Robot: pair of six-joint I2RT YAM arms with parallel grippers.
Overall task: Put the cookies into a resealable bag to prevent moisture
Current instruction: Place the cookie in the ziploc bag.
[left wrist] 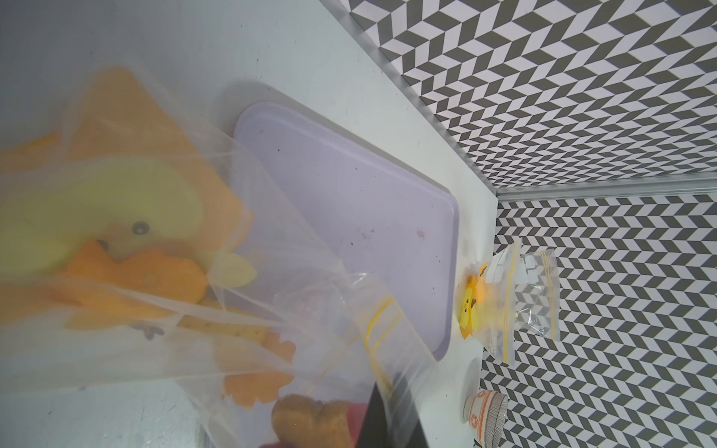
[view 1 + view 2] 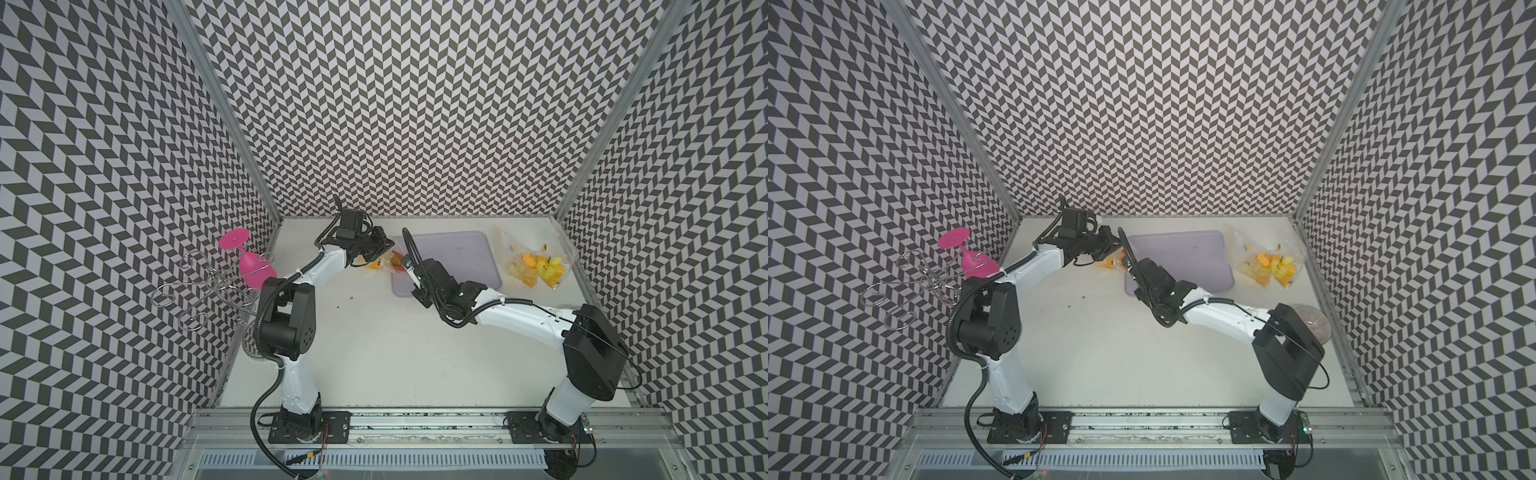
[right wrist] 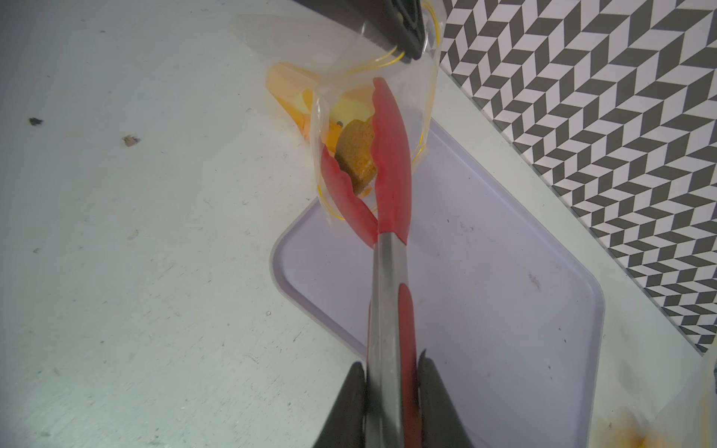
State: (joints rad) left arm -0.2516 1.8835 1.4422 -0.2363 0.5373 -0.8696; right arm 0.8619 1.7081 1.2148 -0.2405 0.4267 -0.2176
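Beside the lavender tray (image 2: 457, 257), at the corner nearest the left arm, the following were recorded.

Item 1: resealable bag (image 3: 419, 77), clear, with yellow zip lines and a printed duck. Its mouth was held up and open by the left gripper (image 2: 385, 245), whose jaws were pinched shut on the upper lip. The body of the bag was trailed down onto the table (image 2: 374, 353).

Item 2: tongs (image 3: 390, 294), steel shank with red tips. The handles were clamped in the right gripper (image 3: 392, 388), its jaws drawn in narrow around them. A brown cookie (image 3: 359, 155) was nipped between the red tips (heart-shaped, as far as could be told). It was already past the zip line and inside the mouth.

Relation: the long axis of the tongs was laid straight out from the right gripper into the mouth. The depth of the bag was therefore found directly beyond the tips, away from the right arm. The left arm was the nearer to the bag, which was reached by the right arm only through the tool.

Pose: the right forearm was stretched low over the tray. The left arm was bent round from the side, its gripper raised above the table.

Item 3: other cookies (image 1: 252, 384), seen lower in the bag.

Item 4: second filled bag (image 2: 536, 264), set past the tray's opposite end.

Next move, as judged: the squeeze on the tongs to be eased so that the cookie is dropped in.
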